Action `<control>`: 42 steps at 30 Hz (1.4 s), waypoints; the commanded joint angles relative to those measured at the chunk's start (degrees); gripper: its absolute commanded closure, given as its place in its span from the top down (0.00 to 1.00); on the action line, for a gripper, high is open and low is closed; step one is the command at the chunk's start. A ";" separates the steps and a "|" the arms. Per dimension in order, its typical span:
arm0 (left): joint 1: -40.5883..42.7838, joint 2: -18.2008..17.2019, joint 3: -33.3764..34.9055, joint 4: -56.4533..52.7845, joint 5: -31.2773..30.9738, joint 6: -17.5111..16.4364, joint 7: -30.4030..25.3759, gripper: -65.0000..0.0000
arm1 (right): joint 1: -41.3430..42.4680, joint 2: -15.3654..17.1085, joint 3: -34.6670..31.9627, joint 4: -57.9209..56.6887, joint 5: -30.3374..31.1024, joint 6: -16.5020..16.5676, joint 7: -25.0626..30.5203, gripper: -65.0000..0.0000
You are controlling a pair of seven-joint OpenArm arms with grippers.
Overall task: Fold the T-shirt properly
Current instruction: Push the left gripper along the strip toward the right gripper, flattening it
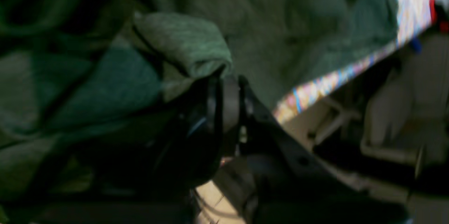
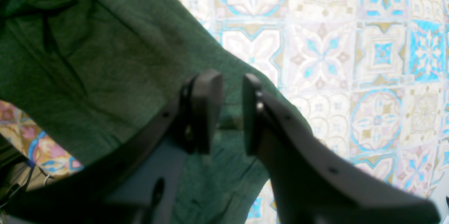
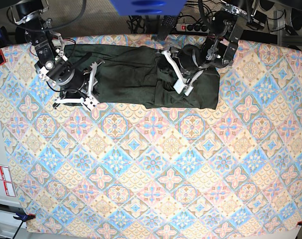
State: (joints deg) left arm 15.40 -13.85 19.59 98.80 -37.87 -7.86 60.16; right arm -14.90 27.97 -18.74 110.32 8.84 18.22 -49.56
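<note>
Along the far edge of the counter (image 3: 141,189), which is covered by a patterned tile-print cloth, the T-shirt (image 3: 136,77) is laid out as a long dark-green band, running from near the far left corner toward the far right one. The half toward the right edge is bunched into thicker, doubled layers, while the other half lies flatter and thinner.

The step in hand is judged to be a fold across the width, with one side of the garment being carried over the body. The left tool (image 1: 229,94) is seen clenched on a rolled lip of the T-shirt fabric in the left wrist view, though that view is dark and blurred, so how much cloth is caught cannot be told for certain. The right tool (image 2: 231,112) is held over the thin end of the T-shirt, its jaws standing a little apart with nothing between them; green cloth shows through the gap beneath.

The next move is judged to call for the gripped fold to be drawn over and laid flat without dragging the layers underneath, and for the free end to be pinned or picked up by the right tool, so that the edges can be brought into line.
</note>
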 commanded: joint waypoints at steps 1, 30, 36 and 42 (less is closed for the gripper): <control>-0.15 -0.18 0.58 1.28 -0.77 -0.36 0.45 0.11 | 0.52 0.65 0.41 1.11 -0.09 -0.06 0.81 0.22; -14.30 3.52 -5.75 -8.12 -0.33 -0.36 0.81 0.39 | 0.52 0.65 0.41 1.11 -0.09 -0.06 0.81 0.22; -18.61 8.18 -5.66 -14.98 -0.42 -0.36 0.28 0.39 | 0.52 0.65 0.41 1.11 -0.09 -0.06 0.81 0.22; -17.46 7.38 -5.66 -9.44 -1.39 -0.36 0.89 0.39 | 0.43 0.65 0.41 1.11 -0.09 -0.06 0.81 0.21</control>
State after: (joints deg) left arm -1.61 -6.55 14.02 88.36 -38.24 -7.81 61.52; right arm -15.00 27.90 -18.74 110.32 8.80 18.24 -49.67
